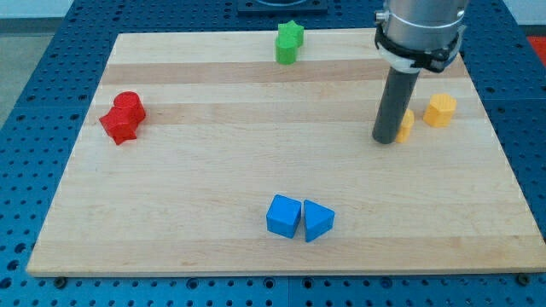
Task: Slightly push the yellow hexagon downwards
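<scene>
Pale wooden planks with visible grain form the bench (213, 170), set on a blue perforated surface. Near the view's right edge sits the yellow hexagon (441, 110), a smooth, faceted block. Just to its left a second yellow block (406, 124) is partly hidden behind the upright dark rod; my tip (386, 140) touches the bench beside it. No gripper is fitted.
</scene>
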Robot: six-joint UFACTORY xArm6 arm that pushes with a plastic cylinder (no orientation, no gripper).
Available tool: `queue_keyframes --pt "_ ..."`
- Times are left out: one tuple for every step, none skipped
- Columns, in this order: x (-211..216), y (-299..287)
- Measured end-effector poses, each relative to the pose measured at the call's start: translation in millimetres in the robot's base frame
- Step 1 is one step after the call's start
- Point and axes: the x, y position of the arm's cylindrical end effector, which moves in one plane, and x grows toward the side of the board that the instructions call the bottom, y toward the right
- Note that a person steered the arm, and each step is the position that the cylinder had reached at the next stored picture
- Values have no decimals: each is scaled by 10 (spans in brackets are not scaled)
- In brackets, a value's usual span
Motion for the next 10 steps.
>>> queue_keyframes --pt "-144 105" --pt "-255 235" --pt "-285 323" --pt "-284 85" --pt "-413 -272" --pt "-975 -262" --pt "-1199 437" --pt "-1275 1097" --pt "-1078 1183" --pt "-870 1190"
